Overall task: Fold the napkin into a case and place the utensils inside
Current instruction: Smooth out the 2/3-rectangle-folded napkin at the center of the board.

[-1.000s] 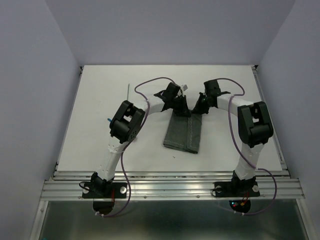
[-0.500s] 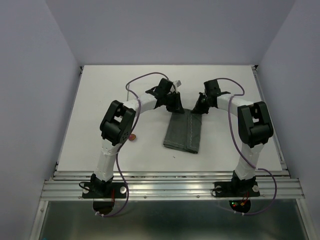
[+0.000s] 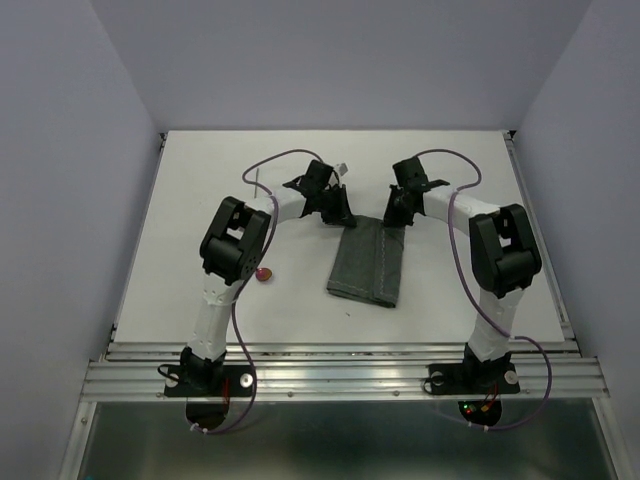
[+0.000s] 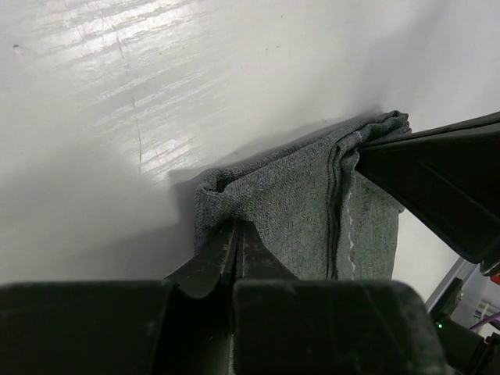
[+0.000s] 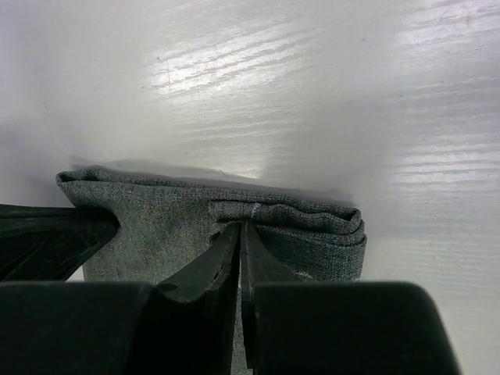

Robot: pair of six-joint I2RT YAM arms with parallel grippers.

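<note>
While both pairs of fingers sit pressed narrow, left gripper nips the folded napkin at its 11 o'clock corner and right gripper nips it at 1 o'clock. Cloth lies flat, a narrow pouch. Red-bowled spoon sits at its 9 o'clock, well apart. Risk I see: shallow bites slip, or uneven lifting parts the layers and skews the case.

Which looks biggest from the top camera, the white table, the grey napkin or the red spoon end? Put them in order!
1. white table, by far the biggest
2. grey napkin, folded into a long strip
3. red spoon bowl, just a tiny dot; its handle is hidden
</note>
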